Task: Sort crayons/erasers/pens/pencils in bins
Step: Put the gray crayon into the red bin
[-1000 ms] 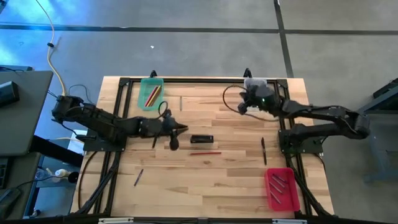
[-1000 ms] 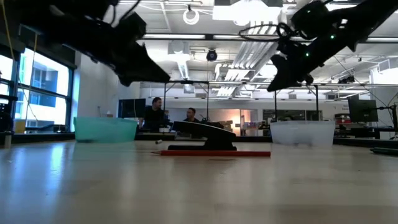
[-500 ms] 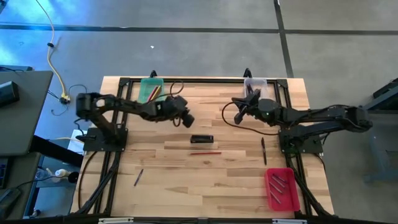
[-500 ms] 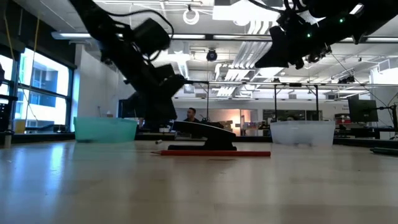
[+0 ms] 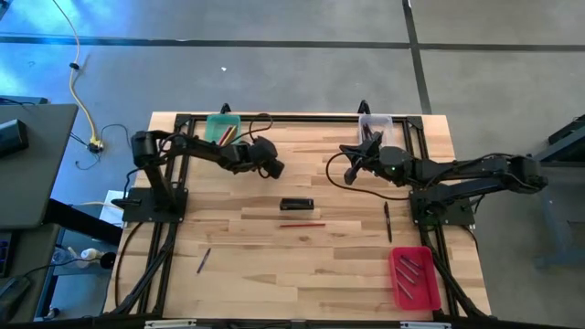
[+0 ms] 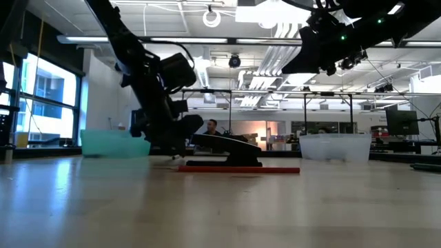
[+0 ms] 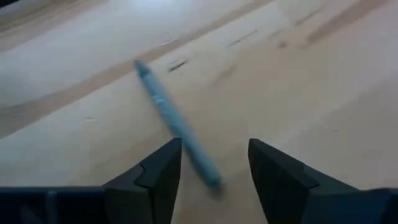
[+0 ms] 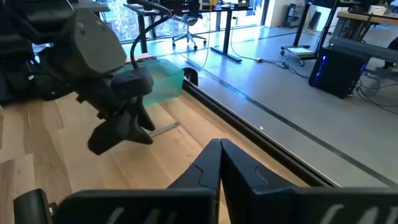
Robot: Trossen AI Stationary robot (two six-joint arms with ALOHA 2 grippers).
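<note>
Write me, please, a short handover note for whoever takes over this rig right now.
Left gripper: open, low over a grey pen on the table near the green bin, not gripping.
Right gripper: shut, empty, raised near the clear bin.
Done: pencils in the green bin, pens in the red bin.
Left: the grey pen, red pencil, black block, dark pen, small pen.

Left gripper [image 7: 211,155] spread apart, low; right gripper [image 8: 219,149] closed, raised

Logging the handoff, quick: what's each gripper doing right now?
Left gripper: open, empty, low over a grey pen on the table.
Right gripper: shut, holding nothing.
</note>
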